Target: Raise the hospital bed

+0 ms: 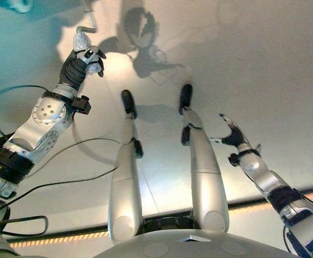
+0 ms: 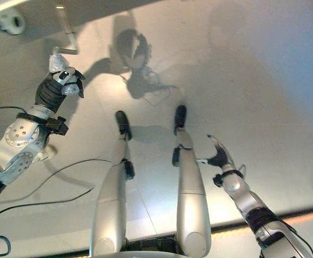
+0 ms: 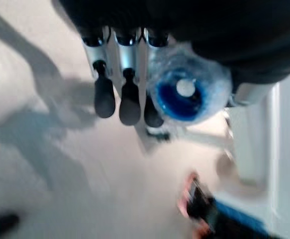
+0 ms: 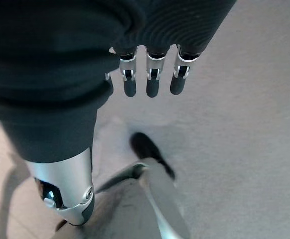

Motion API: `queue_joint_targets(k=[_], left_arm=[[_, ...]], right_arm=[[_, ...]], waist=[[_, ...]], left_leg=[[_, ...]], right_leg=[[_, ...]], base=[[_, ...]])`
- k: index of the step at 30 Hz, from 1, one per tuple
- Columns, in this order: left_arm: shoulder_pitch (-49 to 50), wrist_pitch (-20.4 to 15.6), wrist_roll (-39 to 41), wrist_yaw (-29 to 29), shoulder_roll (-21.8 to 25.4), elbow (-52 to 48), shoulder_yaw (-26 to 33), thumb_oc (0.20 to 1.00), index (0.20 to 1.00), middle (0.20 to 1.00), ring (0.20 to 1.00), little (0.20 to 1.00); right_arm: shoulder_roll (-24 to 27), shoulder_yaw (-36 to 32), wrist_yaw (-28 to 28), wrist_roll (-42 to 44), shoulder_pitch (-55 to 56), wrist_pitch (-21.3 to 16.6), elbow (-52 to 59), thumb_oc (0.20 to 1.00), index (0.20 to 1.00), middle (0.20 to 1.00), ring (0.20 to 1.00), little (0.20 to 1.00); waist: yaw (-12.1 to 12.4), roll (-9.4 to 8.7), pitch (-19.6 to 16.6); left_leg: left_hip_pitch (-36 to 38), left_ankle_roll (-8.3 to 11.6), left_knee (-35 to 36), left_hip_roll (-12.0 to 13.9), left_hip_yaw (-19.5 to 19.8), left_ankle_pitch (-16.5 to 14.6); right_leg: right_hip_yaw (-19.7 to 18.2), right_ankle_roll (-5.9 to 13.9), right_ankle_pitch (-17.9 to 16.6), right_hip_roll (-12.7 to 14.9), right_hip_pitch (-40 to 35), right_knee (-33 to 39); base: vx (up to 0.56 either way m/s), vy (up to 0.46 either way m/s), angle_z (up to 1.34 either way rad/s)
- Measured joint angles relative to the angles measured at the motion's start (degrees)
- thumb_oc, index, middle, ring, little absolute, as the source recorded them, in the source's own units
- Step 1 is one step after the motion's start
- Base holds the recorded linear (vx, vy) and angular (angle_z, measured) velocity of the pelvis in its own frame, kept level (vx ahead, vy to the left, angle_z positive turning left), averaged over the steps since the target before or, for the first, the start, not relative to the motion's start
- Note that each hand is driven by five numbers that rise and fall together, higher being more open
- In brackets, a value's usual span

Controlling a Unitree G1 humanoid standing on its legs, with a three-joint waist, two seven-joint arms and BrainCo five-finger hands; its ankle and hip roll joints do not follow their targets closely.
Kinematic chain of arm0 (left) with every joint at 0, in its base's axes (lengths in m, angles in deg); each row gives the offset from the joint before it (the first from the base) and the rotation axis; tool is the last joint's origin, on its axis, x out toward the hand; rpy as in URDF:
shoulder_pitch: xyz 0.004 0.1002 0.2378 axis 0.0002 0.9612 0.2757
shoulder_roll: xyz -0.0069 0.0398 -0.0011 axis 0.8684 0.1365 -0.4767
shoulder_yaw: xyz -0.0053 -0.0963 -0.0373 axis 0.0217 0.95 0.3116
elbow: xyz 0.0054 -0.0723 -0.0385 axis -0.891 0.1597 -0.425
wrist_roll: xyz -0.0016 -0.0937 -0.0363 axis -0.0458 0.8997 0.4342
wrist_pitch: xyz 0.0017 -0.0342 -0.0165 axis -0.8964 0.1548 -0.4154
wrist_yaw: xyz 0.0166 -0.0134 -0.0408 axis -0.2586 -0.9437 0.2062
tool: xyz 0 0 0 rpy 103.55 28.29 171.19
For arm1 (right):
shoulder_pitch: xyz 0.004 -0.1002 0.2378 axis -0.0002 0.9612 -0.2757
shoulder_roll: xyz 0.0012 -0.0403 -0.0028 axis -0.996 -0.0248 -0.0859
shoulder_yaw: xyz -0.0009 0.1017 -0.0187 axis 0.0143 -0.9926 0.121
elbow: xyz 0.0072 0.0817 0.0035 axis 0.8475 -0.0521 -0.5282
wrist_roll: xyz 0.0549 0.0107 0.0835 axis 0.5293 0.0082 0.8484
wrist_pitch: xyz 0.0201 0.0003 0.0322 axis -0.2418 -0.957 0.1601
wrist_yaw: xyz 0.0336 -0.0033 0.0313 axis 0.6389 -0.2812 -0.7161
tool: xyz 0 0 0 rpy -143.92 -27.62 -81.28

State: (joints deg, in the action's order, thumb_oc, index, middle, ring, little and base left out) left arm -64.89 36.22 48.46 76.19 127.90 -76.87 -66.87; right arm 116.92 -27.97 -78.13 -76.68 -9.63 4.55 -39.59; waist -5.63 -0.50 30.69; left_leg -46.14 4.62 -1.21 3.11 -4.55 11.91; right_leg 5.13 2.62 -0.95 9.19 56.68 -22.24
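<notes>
- Left eye view: my left robot hand [image 1: 85, 58] is wrapped round the pale grip of the bent grey metal bed crank [image 1: 86, 29], out at my far left.
- Cranking step; next comes a steady turn.
- My right robot hand [image 1: 232, 135] hangs open, idle.

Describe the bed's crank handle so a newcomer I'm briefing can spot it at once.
Start at the pale floor ahead of the robot and follow its raised left arm up to the left hand. Its fingers curl round the crank handle, a clear-wrapped grip on a bent grey metal rod. The right hand hangs open, holding nothing.
</notes>
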Motion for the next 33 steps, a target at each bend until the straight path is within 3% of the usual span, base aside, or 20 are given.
queue_joint_targets(k=[1,2,3,4,6,15,20,27,33], left_arm=[[3.61,0.92,0.36,0.31,-1.24,-1.58,5.02,0.2,0.2,0.2,0.2,0.2],[10.91,1.05,0.46,1.44,-1.57,-4.91,13.16,0.2,0.2,0.2,0.2,0.2],[15.36,0.47,1.64,1.38,0.85,-3.95,16.01,0.2,0.2,0.2,0.2,0.2],[15.44,0.74,1.63,2.29,3.93,-3.86,15.88,0.2,0.2,0.2,0.2,0.2],[15.24,1.17,1.62,3.1,5.64,-3.86,15.37,0.2,0.2,0.2,0.2,0.2],[15.65,1.63,1.58,4.85,5.19,-3.85,16.87,0.2,0.2,0.2,0.2,0.2],[15.34,1.11,0.04,5.8,1.86,-1.14,18.39,0.2,0.2,0.2,0.2,0.2],[9.73,-3.09,-10.13,3.75,-5.88,9.79,18.74,0.2,0.2,0.2,0.2,0.2],[-1.63,-3.57,-13.77,1.37,-7.93,23.92,13.29,0.2,0.2,0.2,0.2,0.2]], right_arm=[[-0.67,-0.27,0.62,0.0,-0.97,-0.3,0.27,1.0,1.0,1.0,1.0,1.0],[-0.83,0.14,0.97,0.16,-1.2,-0.49,1.69,1.0,1.0,1.0,1.0,1.0],[-0.78,-0.38,1.25,0.15,0.58,-1.4,2.71,1.0,1.0,1.0,1.0,1.0],[-0.83,-0.62,1.69,0.16,1.34,-1.38,1.45,1.0,1.0,1.0,1.0,1.0],[-0.89,-0.75,1.99,0.17,1.73,-1.38,0.46,1.0,1.0,1.0,1.0,1.0],[-1.23,-0.55,2.55,0.18,1.51,-1.45,1.15,1.0,1.0,1.0,1.0,1.0],[-1.17,-0.55,2.92,0.25,1.21,-1.42,1.97,1.0,1.0,1.0,1.0,1.0],[-0.98,-2.0,2.83,0.75,0.71,-1.47,1.14,1.0,1.0,1.0,1.0,1.0],[-0.15,-1.58,2.93,1.23,-0.88,-1.41,-0.37,1.0,1.0,1.0,1.0,1.0]], waist=[[-0.03,-0.09,0.25],[-2.1,0.04,0.21],[-2.37,0.04,0.21],[-1.84,0.07,0.23],[-1.78,0.13,0.26],[-1.35,0.21,0.3],[-1.28,0.34,0.21],[0.48,0.65,0.14],[1.23,0.49,0.03]], left_leg=[[-0.31,-0.07,-0.43,-0.51,0.39,-0.4],[-1.04,-0.05,-1.45,-0.13,0.87,-0.8],[-1.36,0.12,-2.09,-0.02,1.85,-0.92],[-1.52,0.47,-2.48,0.17,2.15,-1.2],[-1.79,0.64,-2.78,0.46,3.02,-1.32],[-2.28,1.09,-3.57,1.15,4.28,-1.63],[-3.15,1.48,-4.75,1.31,4.91,-2.17],[-4.91,1.78,-6.45,1.94,5.46,-2.68],[-8.69,1.81,-7.88,2.4,7.08,-2.63]], right_leg=[[0.79,0.03,0.2,0.85,-0.14,-0.46],[2.16,-0.14,0.24,1.2,0.0,-0.55],[2.07,-0.32,0.34,0.9,-0.21,-0.56],[2.2,-0.34,0.49,0.58,-0.62,-0.5],[2.22,-0.29,0.67,0.15,-0.97,-0.33],[3.68,-0.86,1.09,-0.27,-1.46,-0.24],[4.32,-0.91,1.07,-0.56,-1.56,-0.01],[4.94,-1.42,0.76,-0.99,-1.32,0.45],[6.51,-1.74,-0.07,-1.61,0.15,1.76]], base=[[0.06,0.121,0.07],[0.02,0.05,0.08],[0.01,0.029,0.11],[0.02,0.051,0.09],[0.01,0.05,0.07],[0.02,0.055,0.02],[0.01,0.056,0.01],[0.01,0.077,0.02],[0.01,0.049,0.05]])
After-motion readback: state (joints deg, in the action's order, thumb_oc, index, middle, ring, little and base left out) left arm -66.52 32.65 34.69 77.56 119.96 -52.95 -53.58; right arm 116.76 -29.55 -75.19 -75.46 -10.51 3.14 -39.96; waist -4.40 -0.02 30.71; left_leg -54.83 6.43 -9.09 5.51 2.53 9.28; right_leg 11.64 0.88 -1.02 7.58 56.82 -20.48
